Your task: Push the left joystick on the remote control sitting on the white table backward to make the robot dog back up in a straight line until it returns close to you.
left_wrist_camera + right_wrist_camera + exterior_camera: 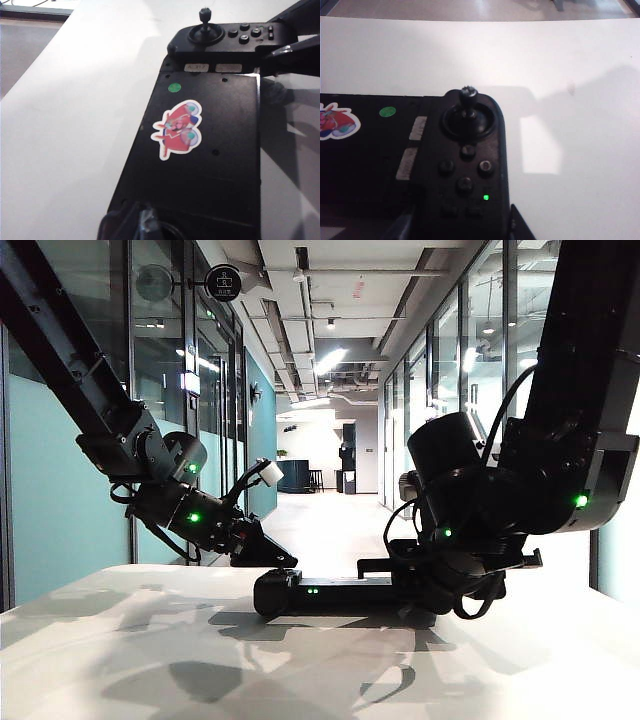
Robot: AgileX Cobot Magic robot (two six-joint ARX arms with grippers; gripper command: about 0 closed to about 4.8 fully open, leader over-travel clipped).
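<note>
Both hands sit at the remote control (330, 592) on the white surface (150, 660): right hand (462, 227) clamped on its end, left hand (145, 225) shut and empty.

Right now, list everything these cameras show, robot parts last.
remote control: one, black, lying on the table between the two arms.
joystick: one visible, black, upright at the remote's right-arm end.
round buttons: four, black, beside that joystick.
status light: one, green, near the buttons.
cartoon sticker: one, red and white, on the remote's flat middle.
dot sticker: one, green, near the cartoon sticker.
white table: one, white, under the remote.
left end effector: one, black, over the remote's left end; jaws shut.
right end effector: one, black, closed around the remote's right end.
</note>
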